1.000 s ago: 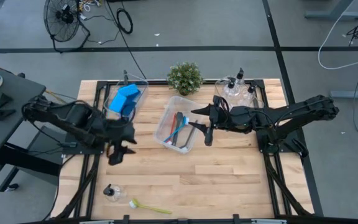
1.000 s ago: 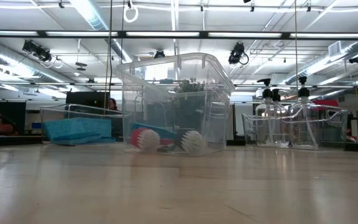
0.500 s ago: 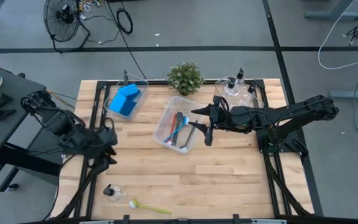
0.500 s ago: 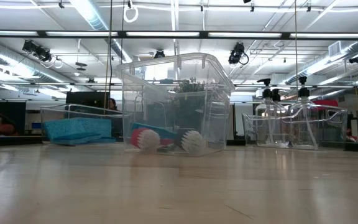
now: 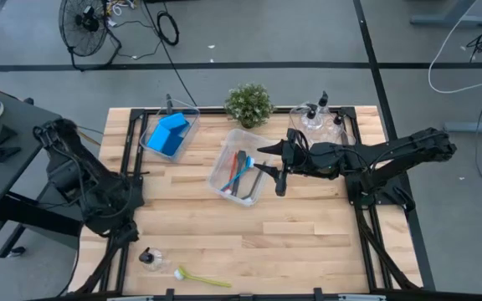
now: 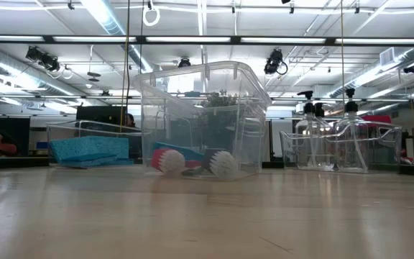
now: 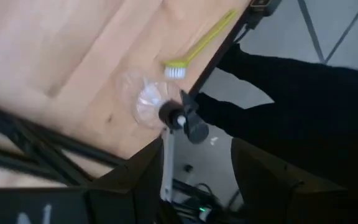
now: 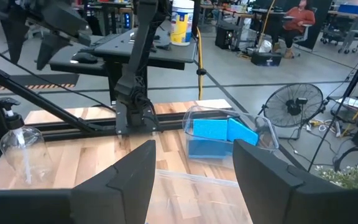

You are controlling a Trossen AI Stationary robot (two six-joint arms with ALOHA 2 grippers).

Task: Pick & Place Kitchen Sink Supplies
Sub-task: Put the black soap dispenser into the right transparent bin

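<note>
A small clear bottle [image 5: 149, 259] with a black pump top stands at the table's near left corner. A yellow-green brush [image 5: 201, 277] lies flat beside it. My left gripper [image 5: 122, 236] hangs open over the table's left edge, just far of the bottle [image 7: 151, 102], with nothing between its fingers. My right gripper [image 5: 279, 170] is open in the air at the right side of the middle bin [image 5: 224, 186], which holds several brushes [image 5: 241, 171]. Blue sponges [image 5: 167, 134] lie in the far left bin. More bottles [image 5: 320, 121] stand in the far right bin.
A small potted plant [image 5: 248, 104] stands at the far edge between the bins. The black frame rails [image 5: 128, 167] run along both table sides. Bare wood stretches across the near middle and near right. The low view shows the three bins [image 6: 203, 119] and no gripper.
My left gripper has swung from in front of the sponge bin toward the table's near left edge, rolling its wrist as it went, and now hangs near the lone bottle. Its fingers have stayed open. No object has moved.
</note>
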